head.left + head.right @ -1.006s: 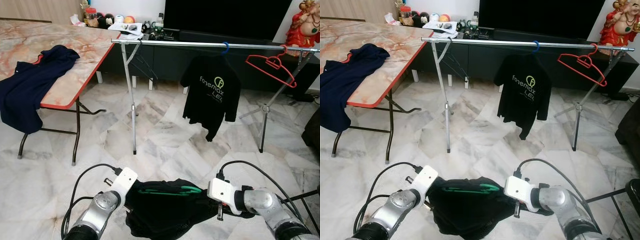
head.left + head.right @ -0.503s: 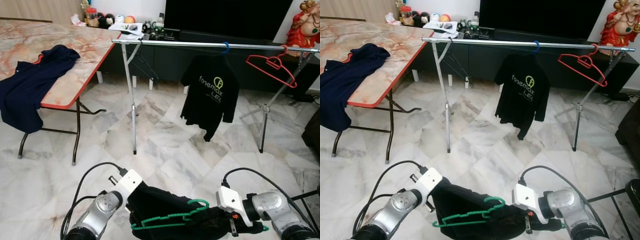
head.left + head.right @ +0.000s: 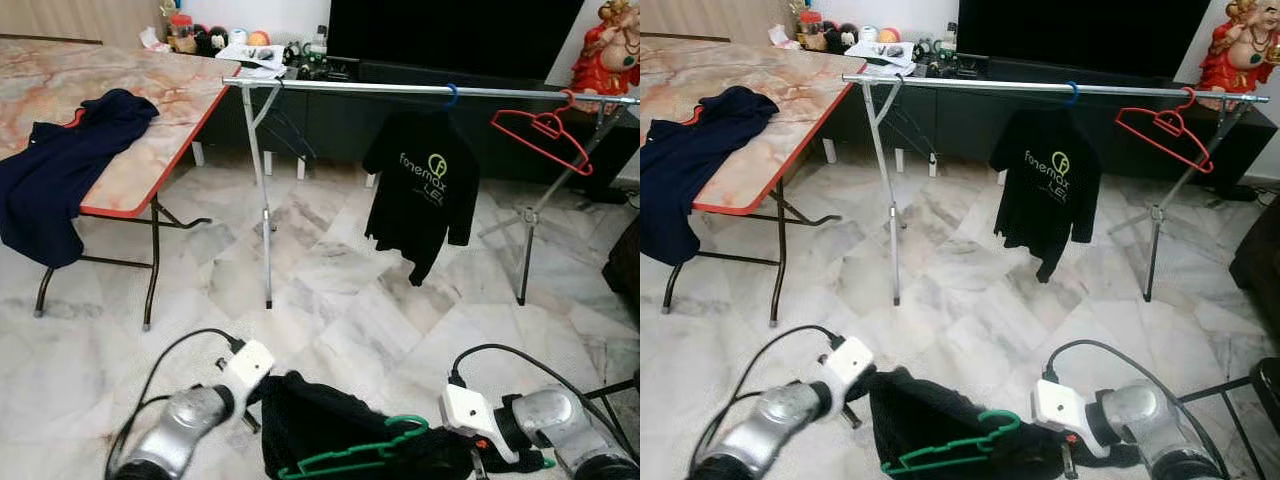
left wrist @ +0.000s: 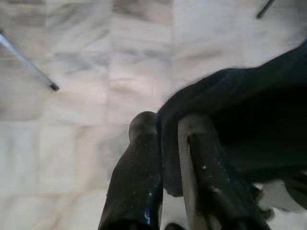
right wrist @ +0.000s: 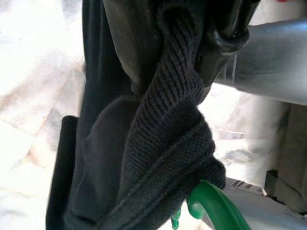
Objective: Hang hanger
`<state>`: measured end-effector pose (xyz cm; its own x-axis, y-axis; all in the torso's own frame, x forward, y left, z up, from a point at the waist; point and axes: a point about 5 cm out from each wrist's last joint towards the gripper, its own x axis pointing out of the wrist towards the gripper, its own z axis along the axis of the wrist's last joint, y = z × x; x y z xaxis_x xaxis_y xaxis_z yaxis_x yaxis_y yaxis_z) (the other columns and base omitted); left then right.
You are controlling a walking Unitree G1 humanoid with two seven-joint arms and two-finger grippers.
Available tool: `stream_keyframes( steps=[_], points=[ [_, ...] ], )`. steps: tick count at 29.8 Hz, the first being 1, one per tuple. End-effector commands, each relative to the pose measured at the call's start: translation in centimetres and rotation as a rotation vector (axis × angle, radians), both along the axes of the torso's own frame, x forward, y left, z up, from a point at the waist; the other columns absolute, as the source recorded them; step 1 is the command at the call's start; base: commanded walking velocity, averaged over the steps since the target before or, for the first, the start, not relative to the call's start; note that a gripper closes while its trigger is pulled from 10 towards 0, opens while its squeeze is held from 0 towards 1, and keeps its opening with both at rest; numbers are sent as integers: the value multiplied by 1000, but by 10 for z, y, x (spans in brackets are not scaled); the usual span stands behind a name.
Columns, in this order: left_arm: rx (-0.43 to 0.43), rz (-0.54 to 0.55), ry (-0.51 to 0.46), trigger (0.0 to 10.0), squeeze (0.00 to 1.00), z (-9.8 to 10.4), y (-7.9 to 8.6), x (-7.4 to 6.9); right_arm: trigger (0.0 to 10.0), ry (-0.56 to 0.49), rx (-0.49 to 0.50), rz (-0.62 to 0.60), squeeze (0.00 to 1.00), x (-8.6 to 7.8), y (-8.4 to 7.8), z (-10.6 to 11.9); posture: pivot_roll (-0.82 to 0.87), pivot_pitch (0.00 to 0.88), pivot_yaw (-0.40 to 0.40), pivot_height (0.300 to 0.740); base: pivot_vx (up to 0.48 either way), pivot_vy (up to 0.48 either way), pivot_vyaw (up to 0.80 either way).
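Green hanger (image 3: 350, 455): one, low in front of me between my two arms, threaded into the black garment (image 3: 320, 430), its hook up toward my right side.
Black garment: one, bunched and hanging between my grippers, above the marble floor (image 3: 340, 290).
My left gripper (image 4: 160, 158): my two black fingers are pinched together on an edge of the black garment; cloth fills the narrow gap between them.
My right gripper (image 3: 1080, 465): wrapped in folds of the black garment at the hanger's end; in my wrist view the ribbed cloth lies against my fingers, with a bit of green hook (image 5: 216, 208) clear of them beyond the cloth, but I cannot tell whether they are clamped or apart.
Clothes rail (image 3: 420, 90): one silver bar on two stands, well ahead of me across the floor.
On the rail: one black T-shirt (image 3: 420, 190) with a pale logo, hung from a blue hook, and one bare red hanger (image 3: 540, 135) tilted near the rail's right end.
Table (image 3: 150, 110): one marble-patterned folding table with a red edge, to my left.
On the table: one navy garment (image 3: 60, 170), draped over the near edge.
Behind the rail: one dark TV cabinet (image 3: 400, 110) with small items on its left end.
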<state>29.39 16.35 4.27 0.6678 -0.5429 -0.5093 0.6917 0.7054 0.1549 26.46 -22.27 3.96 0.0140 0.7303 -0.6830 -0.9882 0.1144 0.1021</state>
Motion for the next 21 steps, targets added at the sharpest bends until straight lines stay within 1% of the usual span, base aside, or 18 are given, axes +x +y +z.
stream_keyframes(
  steps=[1,3,4,5,7,9,11,12,15,16,18,21],
  points=[
    [-60,-79,68,10000,1000,5,4,-8,0,14,20,3,0,-1,0,1,9,86,-90,740,0,0,0],
    [-103,-170,125,10000,1000,10,5,-17,0,29,32,11,0,-3,2,-1,16,88,-88,740,0,0,0],
    [-103,-170,125,10000,1000,10,5,-17,0,29,32,11,0,-3,2,-1,16,88,-88,740,0,0,0],
    [-111,-224,151,10000,1000,12,4,-22,0,34,33,17,0,-4,4,-2,16,88,-88,740,0,0,0],
    [-116,-291,186,10000,1000,12,3,-30,0,37,36,22,0,-4,6,-3,18,88,-87,740,0,0,0],
    [-126,-317,194,10000,1000,15,1,-32,0,31,48,17,0,-3,8,-3,15,89,-88,740,0,0,0],
    [-158,-314,181,10000,1000,20,-3,-30,0,30,55,17,0,-3,10,-3,16,88,-90,740,0,0,0],
    [-158,-314,181,10000,1000,20,-3,-30,0,30,55,17,0,-3,10,-3,16,88,-90,740,0,0,0],
    [-229,-380,191,10000,1000,33,-15,-35,0,12,82,2,0,0,15,-2,20,89,-92,740,0,0,0],
    [-241,-404,192,10000,1000,36,-20,-37,0,-4,88,-12,0,2,17,-2,22,89,-91,740,0,0,0],
    [-242,-430,184,10000,1000,40,-27,-37,0,-39,89,-34,0,6,21,-1,27,90,-90,740,0,0,0],
    [-235,-480,198,10000,1000,40,-36,-40,0,-83,95,-49,0,11,27,0,29,89,-89,740,0,0,0]
  ],
)
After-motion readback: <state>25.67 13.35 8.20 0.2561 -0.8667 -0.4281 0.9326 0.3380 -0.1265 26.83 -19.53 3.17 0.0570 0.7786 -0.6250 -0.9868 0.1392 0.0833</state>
